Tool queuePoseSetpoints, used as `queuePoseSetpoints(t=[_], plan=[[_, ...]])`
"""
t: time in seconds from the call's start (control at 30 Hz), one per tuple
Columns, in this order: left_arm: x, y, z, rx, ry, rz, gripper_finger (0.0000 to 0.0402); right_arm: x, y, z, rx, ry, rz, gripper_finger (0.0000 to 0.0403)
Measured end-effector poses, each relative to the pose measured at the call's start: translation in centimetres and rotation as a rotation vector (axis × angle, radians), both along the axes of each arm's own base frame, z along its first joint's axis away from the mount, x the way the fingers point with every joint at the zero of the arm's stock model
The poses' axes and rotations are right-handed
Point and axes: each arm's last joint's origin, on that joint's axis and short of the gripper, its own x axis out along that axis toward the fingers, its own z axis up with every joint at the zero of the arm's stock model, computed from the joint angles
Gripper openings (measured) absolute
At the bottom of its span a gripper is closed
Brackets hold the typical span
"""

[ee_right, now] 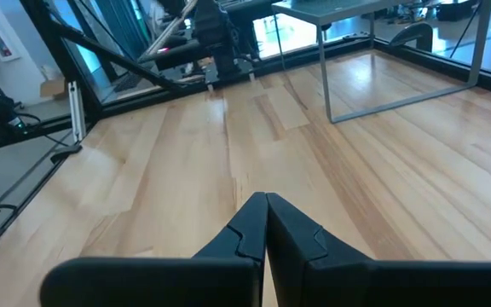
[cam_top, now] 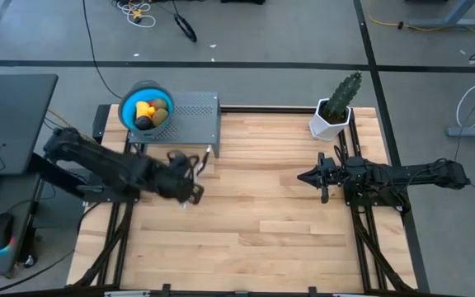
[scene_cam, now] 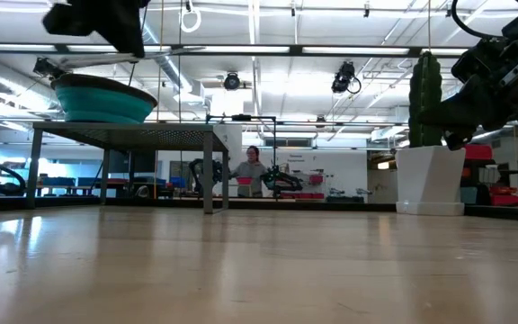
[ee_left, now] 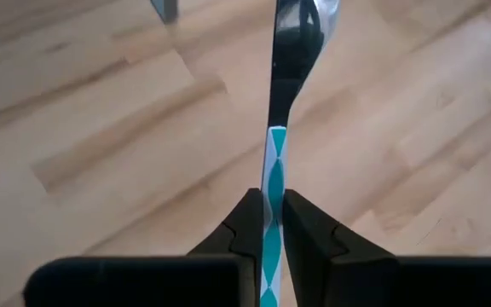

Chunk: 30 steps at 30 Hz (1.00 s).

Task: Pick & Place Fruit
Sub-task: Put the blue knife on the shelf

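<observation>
Left gripper [ee_left: 267, 223] clamped slim white-and-teal patterned knife [ee_left: 274, 170], mid-table. Toy fruits [cam_top: 150, 113] all sat in blue bowl [cam_top: 126, 105] on grey metal stand [cam_top: 196, 111], table's 11 o'clock. Placing looked complete. Next, you likely set knife down. Right gripper [ee_right: 267, 223] shut, empty, at 3 o'clock.

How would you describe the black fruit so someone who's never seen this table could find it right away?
Start at the grey perforated metal stand at the table's back edge, on the left arm's side. A blue bowl sits on its left end, holding the toy fruit. The black ball lies at the bowl's near rim; it is the only black piece, beside a yellow-orange oblong and an olive-brown oval.
</observation>
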Motion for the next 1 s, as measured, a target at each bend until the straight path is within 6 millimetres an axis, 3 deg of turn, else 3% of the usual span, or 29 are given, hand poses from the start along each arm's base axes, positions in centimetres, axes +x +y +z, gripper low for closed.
queuePoseSetpoints(t=[0.23, 0.57, 0.77, 1.0], plan=[[-0.2, 6.1, 1.5, -0.029, -0.024, 0.100, 0.0041, 0.0, 0.0, 0.0, 0.000, 0.000, 0.000, 0.0013], [-0.5, 14.0, 1.8, -0.060, -0.036, 0.150, 0.0044, 0.0, 0.0, 0.0, 0.000, 0.000, 0.000, 0.0013], [-1.6, 17.0, 1.8, -0.077, -0.037, 0.221, 0.0040, 0.0, 0.0, 0.0, 0.000, 0.000, 0.000, 0.0013], [-1.7, 19.0, 2.0, -0.055, -0.103, 0.289, 0.0051, 0.0, 0.0, 0.0, 0.000, 0.000, 0.000, 0.0013]])
